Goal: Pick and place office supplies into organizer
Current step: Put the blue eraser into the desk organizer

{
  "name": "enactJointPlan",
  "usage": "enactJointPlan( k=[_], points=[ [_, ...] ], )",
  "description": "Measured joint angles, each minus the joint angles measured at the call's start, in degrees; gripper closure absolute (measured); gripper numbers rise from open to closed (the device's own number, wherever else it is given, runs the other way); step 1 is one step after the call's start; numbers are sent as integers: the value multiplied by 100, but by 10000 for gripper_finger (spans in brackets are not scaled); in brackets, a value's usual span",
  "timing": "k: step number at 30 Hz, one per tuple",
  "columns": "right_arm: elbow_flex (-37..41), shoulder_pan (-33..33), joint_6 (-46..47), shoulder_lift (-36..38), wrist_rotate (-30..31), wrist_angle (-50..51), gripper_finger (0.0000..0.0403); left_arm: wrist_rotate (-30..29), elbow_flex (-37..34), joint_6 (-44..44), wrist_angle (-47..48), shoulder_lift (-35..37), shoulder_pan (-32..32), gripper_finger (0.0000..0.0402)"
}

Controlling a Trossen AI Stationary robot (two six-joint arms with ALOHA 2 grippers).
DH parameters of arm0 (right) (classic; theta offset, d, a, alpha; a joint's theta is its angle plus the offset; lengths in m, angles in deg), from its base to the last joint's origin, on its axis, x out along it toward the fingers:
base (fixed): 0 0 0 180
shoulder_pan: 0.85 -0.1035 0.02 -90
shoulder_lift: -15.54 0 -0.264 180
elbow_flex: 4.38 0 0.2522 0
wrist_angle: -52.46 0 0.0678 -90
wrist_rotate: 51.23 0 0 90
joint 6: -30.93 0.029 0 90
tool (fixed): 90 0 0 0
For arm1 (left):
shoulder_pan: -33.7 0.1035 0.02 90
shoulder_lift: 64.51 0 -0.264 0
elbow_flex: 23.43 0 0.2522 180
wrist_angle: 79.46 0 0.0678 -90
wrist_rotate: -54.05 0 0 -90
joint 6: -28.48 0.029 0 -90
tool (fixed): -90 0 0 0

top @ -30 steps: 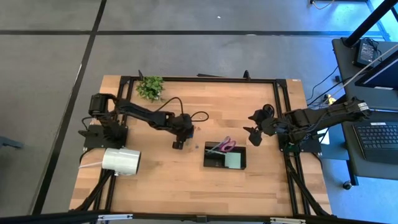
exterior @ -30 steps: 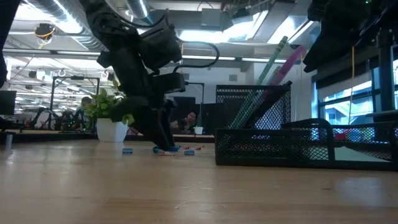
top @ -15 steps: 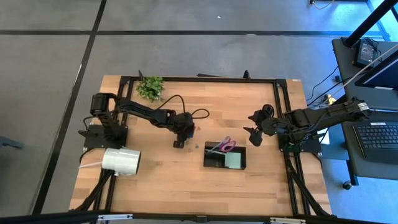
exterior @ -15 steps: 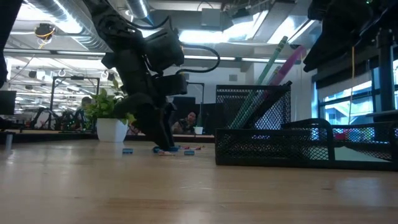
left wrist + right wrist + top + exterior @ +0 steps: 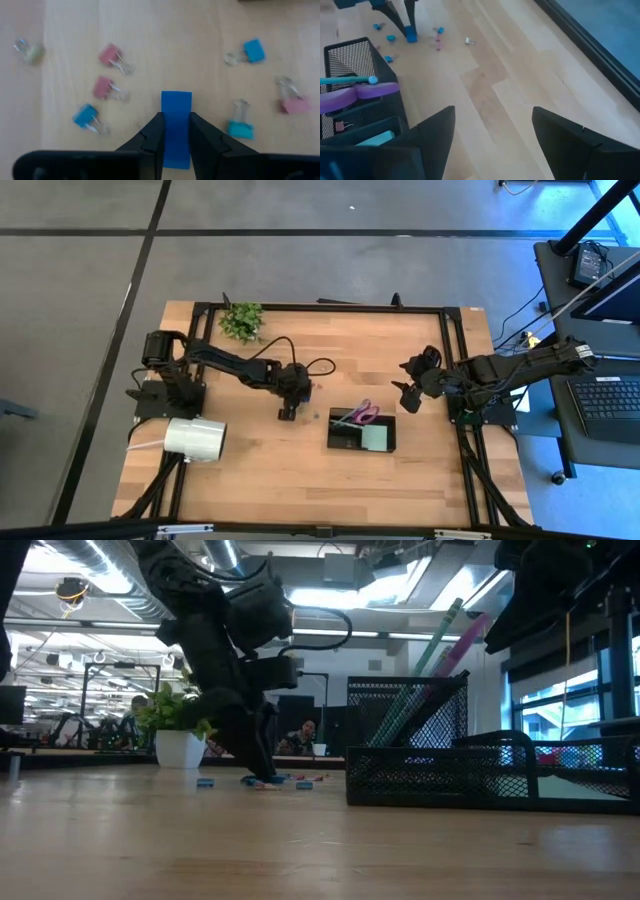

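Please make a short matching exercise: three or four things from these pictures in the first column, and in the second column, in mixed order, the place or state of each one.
Things:
1. left hand
2. right hand
3. purple-handled scissors
4. white roll

Places or states:
A. standing in the black organizer
B. lying on its side at the table's left edge
C. shut on a blue binder clip among loose clips
D. open, empty, above bare wood beside the organizer

Right pairs: 1-C, 2-D, 3-A, 4-B
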State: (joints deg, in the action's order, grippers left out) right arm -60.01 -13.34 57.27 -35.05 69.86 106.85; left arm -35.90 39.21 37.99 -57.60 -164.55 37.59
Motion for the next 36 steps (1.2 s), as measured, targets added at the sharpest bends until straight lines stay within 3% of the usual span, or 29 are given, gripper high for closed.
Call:
enactJointPlan(
  k=[10, 18, 23, 31, 36],
  points=[
    [0, 0, 30, -1, 2, -18, 134, 105, -8, -611, -114, 1029, -257, 336],
    [1, 0, 195, -2, 2, -21, 134, 131, 5, -815, -1040, 1751, -925, 335],
    [2, 0, 261, -2, 2, -22, 134, -177, 11, -939, -1854, 1745, -1433, 335],
    [2, 0, 351, -2, -9, -5, 134, -1346, 18, -1143, -2629, 1238, -1964, 335],
    [2, -2, 476, -2, -13, -5, 134, -1433, 16, -1196, -3217, 849, -2129, 334]
  ],
)
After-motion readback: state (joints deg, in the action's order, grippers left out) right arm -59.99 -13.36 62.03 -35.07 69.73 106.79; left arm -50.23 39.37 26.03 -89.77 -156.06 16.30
